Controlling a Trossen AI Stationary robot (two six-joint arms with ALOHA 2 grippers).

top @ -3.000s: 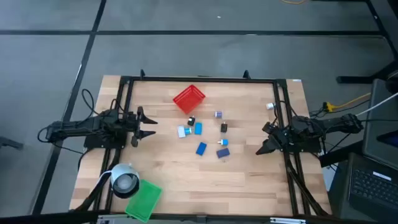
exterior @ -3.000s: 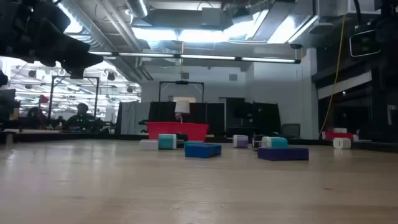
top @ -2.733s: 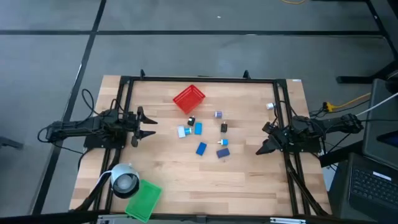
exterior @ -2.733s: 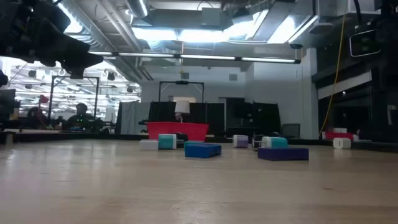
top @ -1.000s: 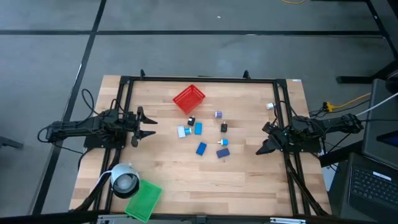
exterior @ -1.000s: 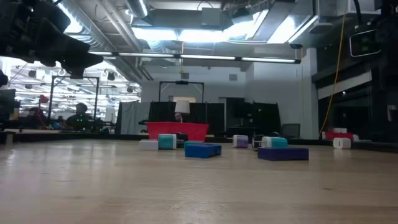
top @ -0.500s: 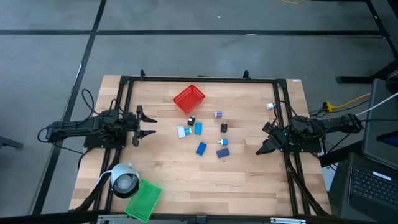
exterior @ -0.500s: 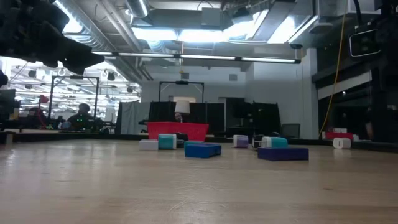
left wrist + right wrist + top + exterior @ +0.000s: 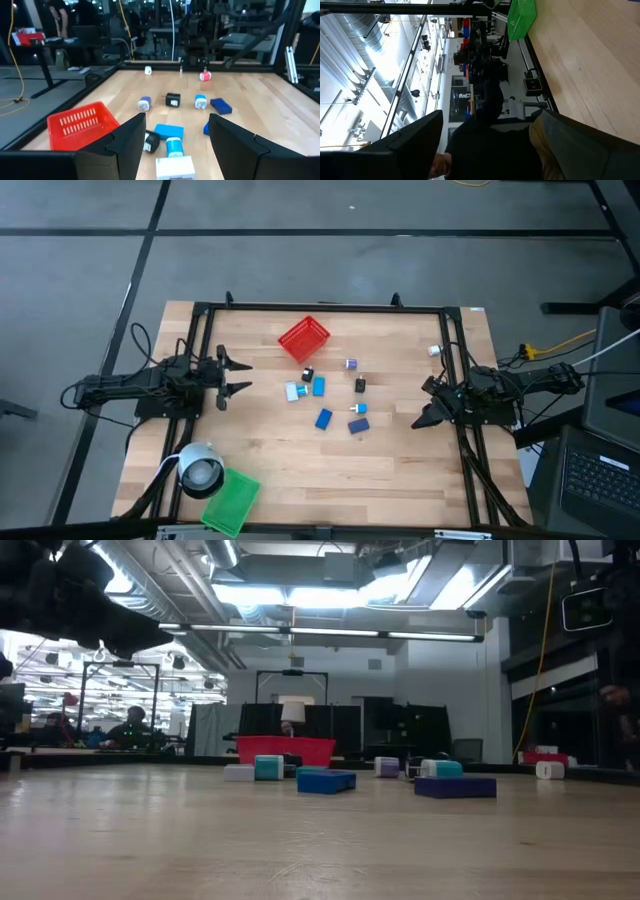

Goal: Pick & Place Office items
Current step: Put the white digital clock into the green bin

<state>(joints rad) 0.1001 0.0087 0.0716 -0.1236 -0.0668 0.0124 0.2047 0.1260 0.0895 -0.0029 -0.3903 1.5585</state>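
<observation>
Desk (image 9: 400,470), near edge: green tray (image 9: 231,500) at the left corner, a white desk lamp beside it. Mid-desk: office items (image 9: 323,419), small blue, black, white and purple pieces scattered loose between the arms, with the left hand (image 9: 231,376) at the left rail, fingers apart and empty, facing them, and the right hand (image 9: 428,414) at the right rail, fingers spread, empty. Far side: red mesh basket (image 9: 303,339), just behind the items.

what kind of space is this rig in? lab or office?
Looks like a robotics lab or workshop: a framed wooden table with two mounted arms, exposed ceiling ducts and strip lights, and more black-framed workstations behind.
</observation>
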